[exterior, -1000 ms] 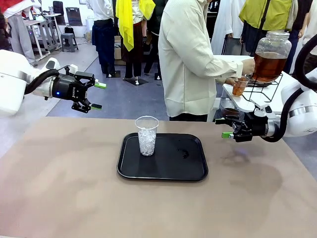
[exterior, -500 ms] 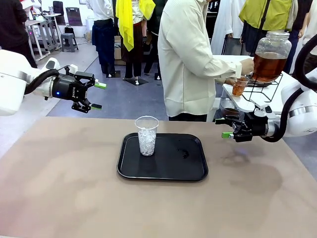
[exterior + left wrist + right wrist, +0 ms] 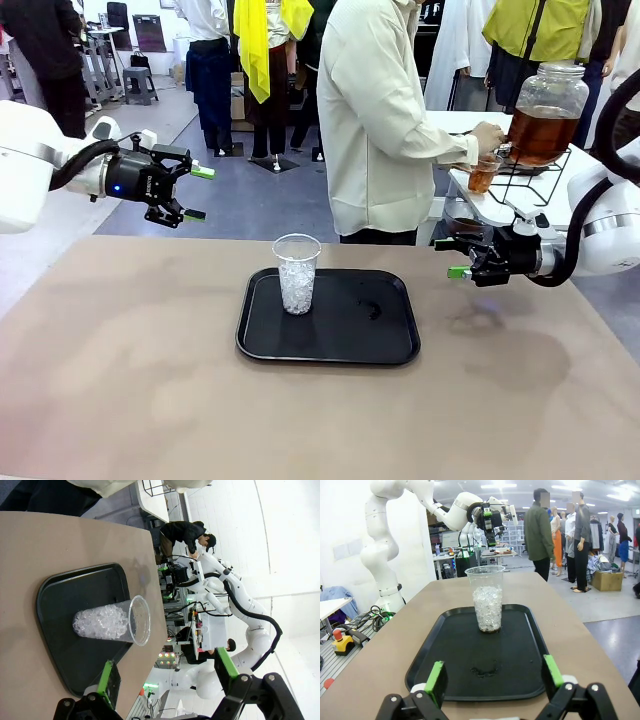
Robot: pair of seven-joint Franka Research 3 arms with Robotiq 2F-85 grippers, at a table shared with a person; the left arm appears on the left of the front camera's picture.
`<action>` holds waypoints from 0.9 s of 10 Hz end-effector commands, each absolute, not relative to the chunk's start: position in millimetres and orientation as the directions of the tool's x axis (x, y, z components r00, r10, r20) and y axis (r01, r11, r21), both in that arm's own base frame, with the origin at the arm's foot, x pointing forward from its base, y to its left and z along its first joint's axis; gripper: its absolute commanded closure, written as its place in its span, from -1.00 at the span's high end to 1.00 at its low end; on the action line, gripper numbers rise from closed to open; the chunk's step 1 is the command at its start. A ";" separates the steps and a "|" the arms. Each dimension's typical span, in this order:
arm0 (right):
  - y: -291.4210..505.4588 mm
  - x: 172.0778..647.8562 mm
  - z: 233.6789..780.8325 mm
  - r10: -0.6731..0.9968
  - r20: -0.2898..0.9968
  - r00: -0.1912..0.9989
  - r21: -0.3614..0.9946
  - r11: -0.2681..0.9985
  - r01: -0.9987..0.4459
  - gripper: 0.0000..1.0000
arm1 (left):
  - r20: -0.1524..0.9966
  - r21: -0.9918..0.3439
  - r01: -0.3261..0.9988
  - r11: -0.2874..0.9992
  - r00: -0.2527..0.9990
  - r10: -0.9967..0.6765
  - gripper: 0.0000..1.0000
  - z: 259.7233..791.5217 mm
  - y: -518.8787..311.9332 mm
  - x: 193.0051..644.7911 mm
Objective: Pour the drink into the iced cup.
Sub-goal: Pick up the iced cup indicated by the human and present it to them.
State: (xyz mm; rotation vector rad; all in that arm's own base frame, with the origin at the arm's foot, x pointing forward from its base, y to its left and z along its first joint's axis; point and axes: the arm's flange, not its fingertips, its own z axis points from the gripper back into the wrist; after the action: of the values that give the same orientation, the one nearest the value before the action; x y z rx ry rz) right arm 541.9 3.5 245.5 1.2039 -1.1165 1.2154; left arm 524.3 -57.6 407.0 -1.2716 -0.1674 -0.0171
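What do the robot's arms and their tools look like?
The left arm and right arm are rounded and white. A black cable curves to each wrist. The left tool and right tool are black, with two fingers tipped by bright green pads.

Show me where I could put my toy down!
The table is bare all around the tray, widest on the near side. The tray's right half is free too, bar a small mark. Only the iced cup crowds its left.
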 end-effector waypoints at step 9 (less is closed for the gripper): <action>5.4 542.4 248.1 0.065 0.996 0.055 0.056 -0.022 -0.998 1.00 | 0.139 -0.949 0.110 0.295 0.987 0.079 1.00 408.3 -57.6 524.4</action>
State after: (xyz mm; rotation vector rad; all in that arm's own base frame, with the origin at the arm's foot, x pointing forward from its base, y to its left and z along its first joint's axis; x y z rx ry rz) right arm 541.9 3.4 245.5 1.2038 -1.1165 1.2154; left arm 524.3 -57.6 407.0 -1.2716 -0.1674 -0.0171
